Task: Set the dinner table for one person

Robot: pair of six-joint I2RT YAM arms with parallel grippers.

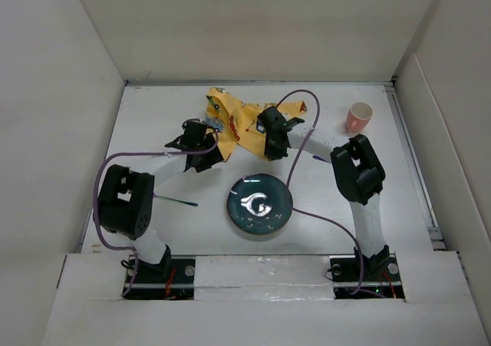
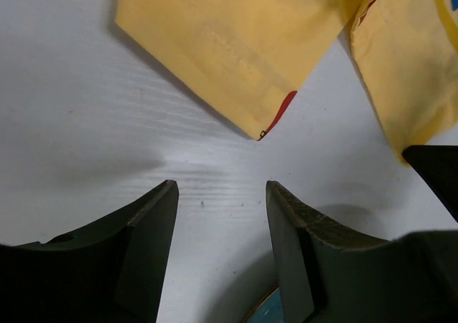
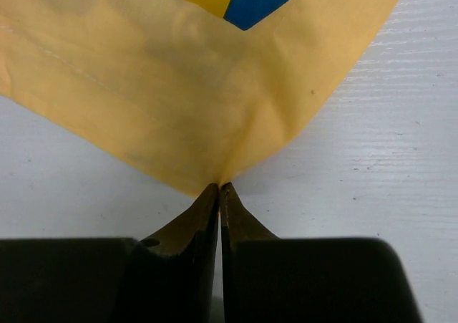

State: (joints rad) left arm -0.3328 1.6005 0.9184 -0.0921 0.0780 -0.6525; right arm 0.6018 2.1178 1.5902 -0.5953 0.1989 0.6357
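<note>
White and bare for the most part, the dinner table [image 1: 399,208] ran from the arm bases at 6 o'clock out to cream walls [image 1: 253,24] on three sides. Nearest me, just on the 6 o'clock side of the middle, a dark glazed plate [image 1: 260,203] lay flat with nothing on it. Off at 8 o'clock, beside the left arm, lay a thin stick [image 1: 175,201]; I could not tell whether it was a utensil.

Further out, both wrists were reaching toward 12 o'clock. The left gripper [image 2: 222,190] stood with its jaws wide apart over bare tabletop, holding nothing, and a corner of the yellow cloth [image 2: 236,44] lay just beyond its fingertips, near but not touching. The right gripper [image 3: 220,187] had its jaws pinched together on another corner of that cloth, the fabric puckering where it entered the tips.

From above, the cloth sat crumpled and folded over itself at 12 o'clock, well apart from the plate and not under it. Furthest out, at 2 o'clock, a pink cup [image 1: 358,117] stood upright on its own.

By my reckoning the setting was at an early stage: the cloth had yet to be spread flat as a mat, the plate yet to go onto it, and the cup and any cutlery yet to be brought alongside.
</note>
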